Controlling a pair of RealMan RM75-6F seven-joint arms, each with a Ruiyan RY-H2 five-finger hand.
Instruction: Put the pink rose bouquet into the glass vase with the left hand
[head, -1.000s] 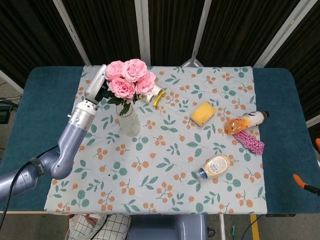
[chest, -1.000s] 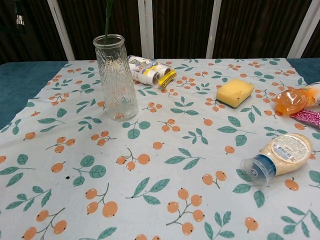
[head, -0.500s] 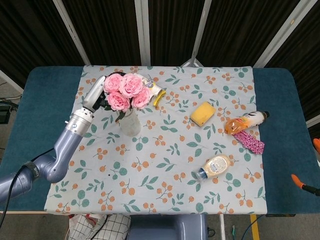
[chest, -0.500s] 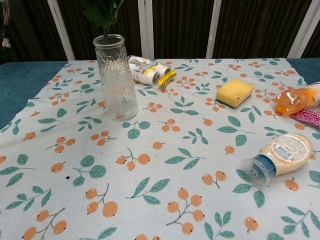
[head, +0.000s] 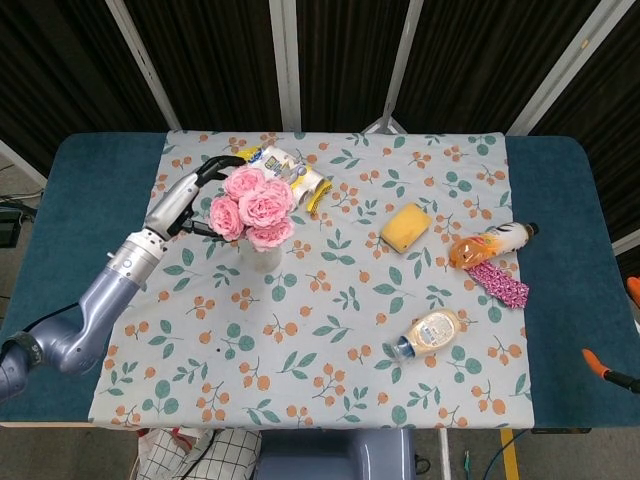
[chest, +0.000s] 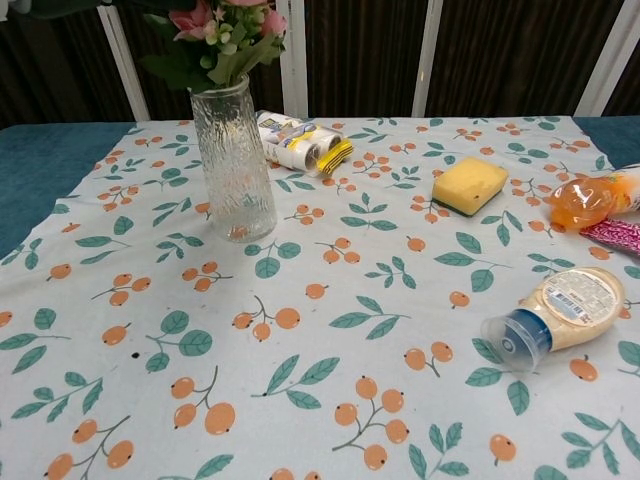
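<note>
- Since a second ago the pink rose bouquet (head: 252, 207) has sunk from well above the glass vase (head: 260, 252) down into it, and the left hand (head: 190, 200) has dropped lower and out to the side.
- Head view: the fingers (head: 215, 166) are spread apart beside the blooms and seem to grip nothing, which I judge to be a release now that the vase carries the flowers. The blooms sit just beyond the fingertips and cover the vase mouth. Past the bouquet from the fingers lies a rolled packet (head: 292, 173) on its side; the yellow sponge (head: 405, 227), orange bottle (head: 490, 243) and mayonnaise bottle (head: 427, 333) lie well away across the bench (head: 560, 300).
- Chest view: the hand is out of frame, so the fingers cannot be checked here. The stems and leaves (chest: 205, 65) go down through the vase (chest: 233, 160) rim, and the vase stands upright on the patterned cloth (chest: 300, 400).
- The right hand shows only at the right edge of the head view.
</note>
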